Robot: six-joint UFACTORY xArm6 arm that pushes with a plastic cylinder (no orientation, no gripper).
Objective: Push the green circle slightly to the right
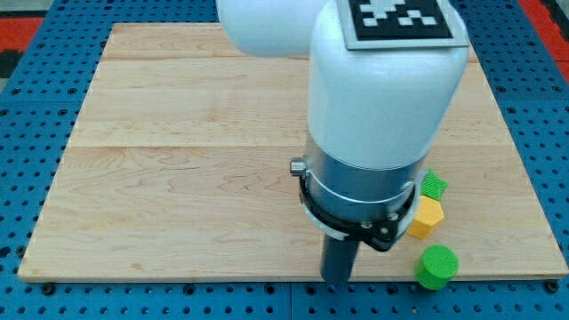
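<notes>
One raised view faces the wooden board (178, 178) closely.

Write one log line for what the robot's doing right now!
tip: at board's bottom edge | green circle: right of tip, apart | yellow block, other green block: above circle | push: not begun

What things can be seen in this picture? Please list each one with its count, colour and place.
green circle: one, green, near the board's bottom edge at the view's right.
yellow block: one, yellow, above the green circle, partly behind the arm.
green block: one, green, above the yellow block, mostly in view; star-shaped.
wooden board: one, light wood, on a blue pegboard.
arm: one, white.
my tip: one, dark, left of the green circle, apart from it.
</notes>
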